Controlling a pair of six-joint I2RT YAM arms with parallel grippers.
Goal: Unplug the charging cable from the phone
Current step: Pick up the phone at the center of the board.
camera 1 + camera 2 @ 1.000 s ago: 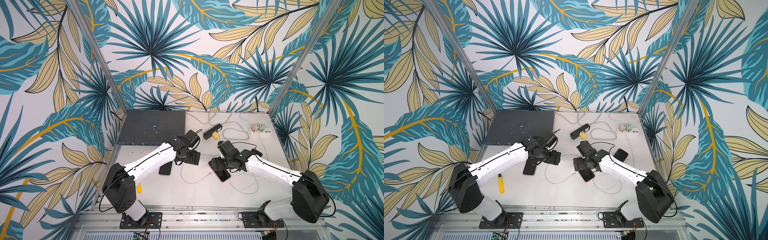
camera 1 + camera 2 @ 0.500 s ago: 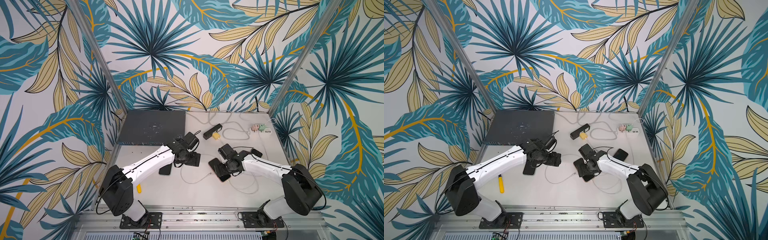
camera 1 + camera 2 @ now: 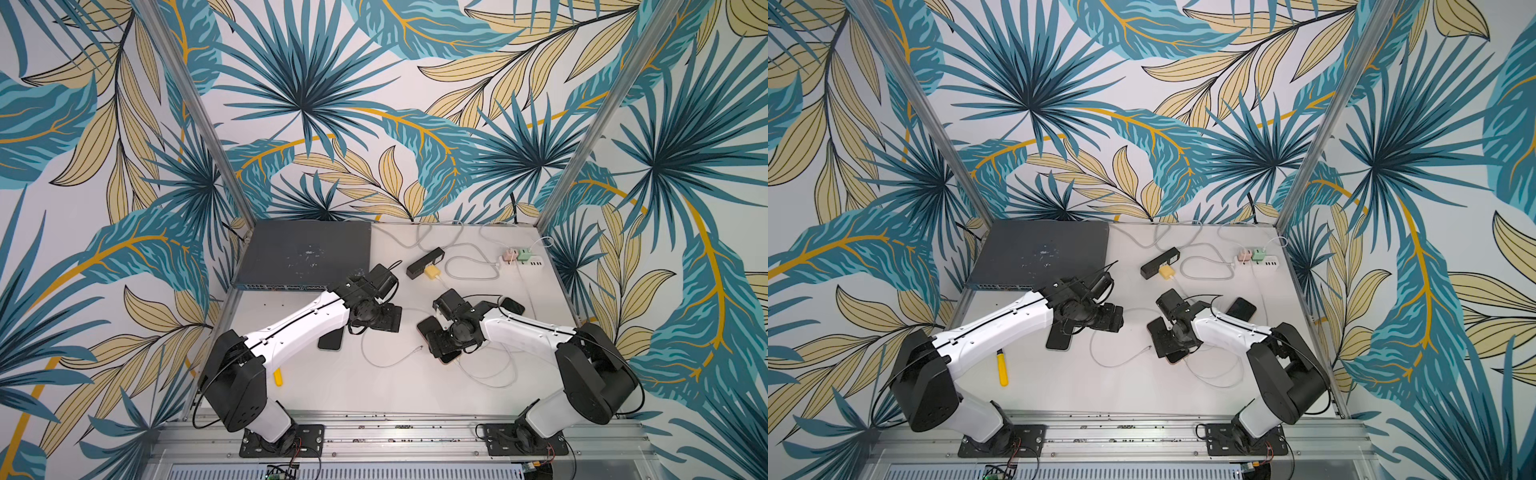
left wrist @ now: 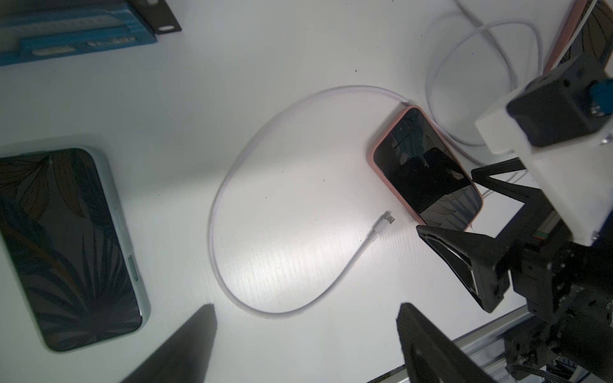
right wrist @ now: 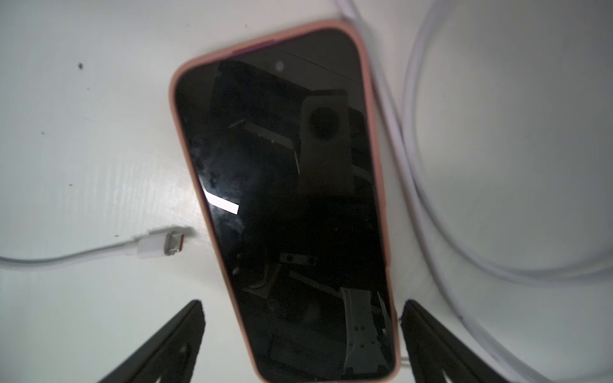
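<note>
White laminate tabletop (image 3: 395,395), glossy under the wrist lights and lightly specked, is boxed in on three sides by panels printed with teal and tan palm leaves (image 3: 307,104) between bare aluminium posts (image 3: 195,108). A dark network switch (image 3: 307,253) sits at the rear, a black power strip (image 3: 424,262) beside it, and a yellow marker (image 3: 277,377) lies near the left arm's base. The pink-cased phone (image 5: 285,199) lies flat, screen up, mid-table. The right gripper (image 5: 302,303) is low over one end, fingers apart and straddling the case without clamping it. Another cable's plug, not the charging cable's, lies loose on the table just beside the phone's long edge. The left gripper (image 4: 306,307) hangs above the cable loop with fingers spread, holding nothing. A green-cased phone (image 4: 76,245) lies under the left arm.
</note>
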